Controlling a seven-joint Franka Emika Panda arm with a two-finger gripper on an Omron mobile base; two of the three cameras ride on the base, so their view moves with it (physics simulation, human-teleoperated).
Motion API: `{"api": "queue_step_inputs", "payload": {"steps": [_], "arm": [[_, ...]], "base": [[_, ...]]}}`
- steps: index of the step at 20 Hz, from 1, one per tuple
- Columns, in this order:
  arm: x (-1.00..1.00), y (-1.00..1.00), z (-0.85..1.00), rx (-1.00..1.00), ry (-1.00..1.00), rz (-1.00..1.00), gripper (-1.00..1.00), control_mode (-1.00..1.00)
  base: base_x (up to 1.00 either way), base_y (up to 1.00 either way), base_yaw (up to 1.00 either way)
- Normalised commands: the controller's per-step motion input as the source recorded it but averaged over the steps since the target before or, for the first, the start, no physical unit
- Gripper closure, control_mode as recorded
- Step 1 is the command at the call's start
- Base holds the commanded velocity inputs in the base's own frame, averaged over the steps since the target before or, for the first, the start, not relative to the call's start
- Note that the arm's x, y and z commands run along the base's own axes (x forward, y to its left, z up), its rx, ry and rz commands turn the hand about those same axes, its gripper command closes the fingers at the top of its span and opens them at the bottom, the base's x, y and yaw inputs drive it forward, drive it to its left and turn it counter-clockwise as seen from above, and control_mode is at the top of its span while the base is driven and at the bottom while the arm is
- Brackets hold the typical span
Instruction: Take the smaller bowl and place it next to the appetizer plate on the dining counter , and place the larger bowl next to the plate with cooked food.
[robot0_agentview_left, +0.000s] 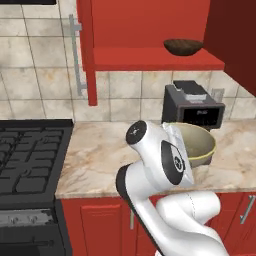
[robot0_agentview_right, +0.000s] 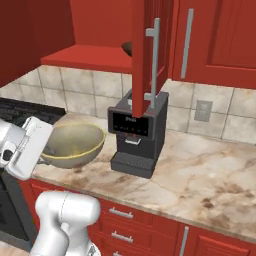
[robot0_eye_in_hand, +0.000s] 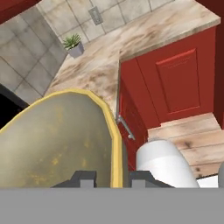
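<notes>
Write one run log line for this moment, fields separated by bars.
gripper: shut on larger bowl rim | bowl: lifted over counter edge | smaller bowl: on open cabinet shelf

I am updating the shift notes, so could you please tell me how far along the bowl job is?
Nothing looks delivered yet. In hand: the gripper is shut on the pale yellow rim of the wide beige-olive ceramic bowl, at the marbled wall counter. Left: the shallow dark brown wooden bowl sits on the red cabinet shelf; both need carrying over.
</notes>
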Motion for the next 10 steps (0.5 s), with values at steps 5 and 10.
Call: {"api": "queue_step_inputs", "payload": {"steps": [5, 10], "arm": [[0.00, 0.00, 0.00, 0.00, 0.00, 0.00, 1.00, 1.00], [0.00, 0.00, 0.00, 0.00, 0.00, 0.00, 1.00, 1.00]], "base": [[-0.76, -0.01, 0.59], [-0.36, -0.10, 0.73]]}}
